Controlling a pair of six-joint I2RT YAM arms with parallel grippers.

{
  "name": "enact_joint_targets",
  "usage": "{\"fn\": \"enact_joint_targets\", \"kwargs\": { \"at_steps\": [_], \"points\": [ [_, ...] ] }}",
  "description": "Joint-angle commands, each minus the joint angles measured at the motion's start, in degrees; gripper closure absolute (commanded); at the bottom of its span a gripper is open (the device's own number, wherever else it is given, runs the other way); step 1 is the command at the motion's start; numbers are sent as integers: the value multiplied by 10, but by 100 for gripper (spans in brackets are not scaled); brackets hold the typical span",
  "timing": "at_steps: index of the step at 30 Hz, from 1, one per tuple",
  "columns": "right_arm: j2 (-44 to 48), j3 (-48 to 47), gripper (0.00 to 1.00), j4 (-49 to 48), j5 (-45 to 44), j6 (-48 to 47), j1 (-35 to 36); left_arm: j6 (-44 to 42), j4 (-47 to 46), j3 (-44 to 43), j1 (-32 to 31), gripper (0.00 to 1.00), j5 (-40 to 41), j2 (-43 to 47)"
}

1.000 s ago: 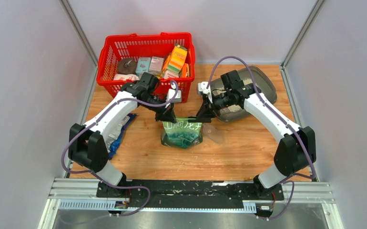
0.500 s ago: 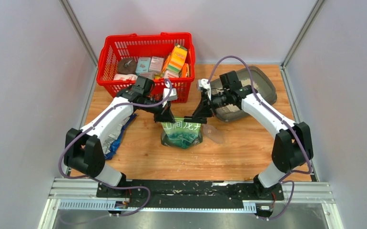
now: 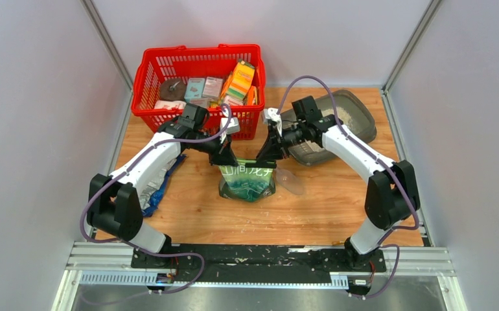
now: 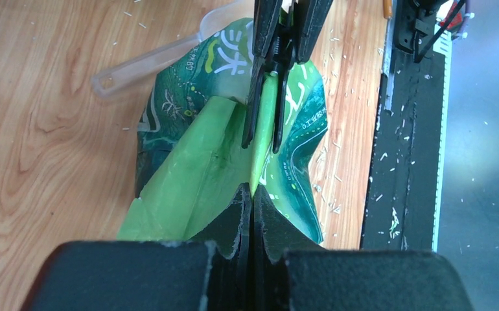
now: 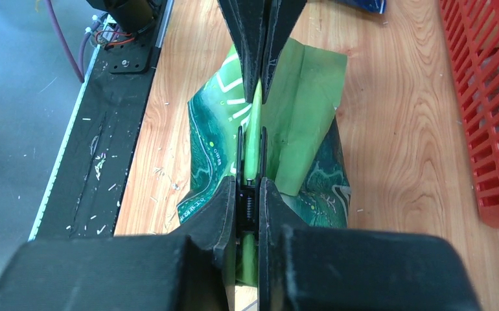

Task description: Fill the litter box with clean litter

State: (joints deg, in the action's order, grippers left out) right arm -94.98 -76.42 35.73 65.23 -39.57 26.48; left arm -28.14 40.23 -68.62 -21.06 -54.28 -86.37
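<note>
The dark grey litter box (image 3: 362, 124) sits at the back right, with a pale patch of clean litter (image 3: 345, 117) showing in it. A green-and-white pouch (image 3: 247, 183) stands at the table's middle. My left gripper (image 3: 229, 158) is shut on the left part of the pouch's (image 4: 201, 168) top edge, which sits pinched between the left gripper's (image 4: 252, 192) fingers. My right gripper (image 3: 264, 157) faces it from the right. In the right wrist view the right gripper (image 5: 249, 186) is shut on a black spring clip (image 5: 251, 155) that sits on the pouch's (image 5: 299, 116) top edge.
A red mesh basket (image 3: 169, 110) full of packets stands at the back left, close behind my left arm. A clear plastic scoop (image 3: 291, 181) lies right of the pouch. A blue-silver foil bag (image 3: 159, 180) lies at the left under my left arm.
My right arm has moved a little left over the litter box. Both grippers have drawn in closer over the pouch's top, and the left gripper has stayed shut.
</note>
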Motion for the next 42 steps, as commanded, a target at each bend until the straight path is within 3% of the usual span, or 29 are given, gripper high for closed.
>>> {"fn": "enact_joint_targets", "kwargs": {
  "at_steps": [1, 9, 14, 20, 22, 23, 25, 27, 29, 32, 36, 42],
  "points": [
    [-28, -12, 100, 35, 13, -18, 19, 12, -58, -14, 11, 100, -6, 3],
    [-52, -28, 98, 42, 9, -14, 21, 12, -58, -14, 11, 97, -5, 3],
    [-53, -39, 55, 52, -12, 11, 20, 5, -47, -25, 11, 89, 0, 5],
    [-13, -92, 26, 64, -30, 47, -4, -17, -10, -42, 11, 82, 8, 18],
    [-1, -112, 18, 66, -41, 75, -12, -20, -6, -43, 11, 73, 16, 29],
    [9, -119, 0, 66, -47, 84, -20, -22, -4, -45, 11, 69, 28, 32],
    [19, -141, 0, 66, -60, 105, -32, -35, 6, -49, 11, 56, 41, 42],
    [30, -155, 0, 67, -80, 127, -40, -39, 10, -55, 11, 36, 61, 53],
    [39, -158, 0, 66, -99, 142, -51, -40, 18, -63, 12, 31, 80, 63],
    [45, -162, 0, 61, -183, 204, -62, -44, 33, -85, 16, 30, 106, 82],
    [53, -171, 0, 48, -455, 310, -63, -30, 20, -92, 28, 29, 146, 118],
    [78, -128, 0, -7, -738, 360, -63, 84, -76, -68, 51, 26, 314, 161]
  ]
}}
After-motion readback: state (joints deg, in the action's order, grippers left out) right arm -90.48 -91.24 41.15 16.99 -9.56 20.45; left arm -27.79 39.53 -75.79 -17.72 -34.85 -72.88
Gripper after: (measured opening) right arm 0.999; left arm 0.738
